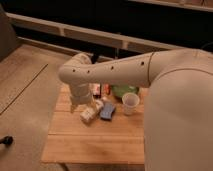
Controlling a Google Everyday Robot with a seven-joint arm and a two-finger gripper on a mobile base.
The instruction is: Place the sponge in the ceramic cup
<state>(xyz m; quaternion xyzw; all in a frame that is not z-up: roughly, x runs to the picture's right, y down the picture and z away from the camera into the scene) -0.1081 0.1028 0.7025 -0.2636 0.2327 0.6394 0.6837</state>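
Observation:
The blue sponge (107, 111) lies flat on the wooden table (90, 145), just left of the ceramic cup (130, 103), which stands upright and apart from it. My arm (115, 70) reaches in from the right, bends at the left and drops toward the table. The gripper (79, 106) hangs at the arm's lower end, over the table's left part, beside the beige carton (90, 114) and a short way left of the sponge. Nothing shows held in it.
A green bowl (124, 91) sits behind the cup. A red and white can (96, 90) and a dark small item (106, 90) stand at the back, partly hidden by the arm. Floor lies to the left, a dark wall ledge behind.

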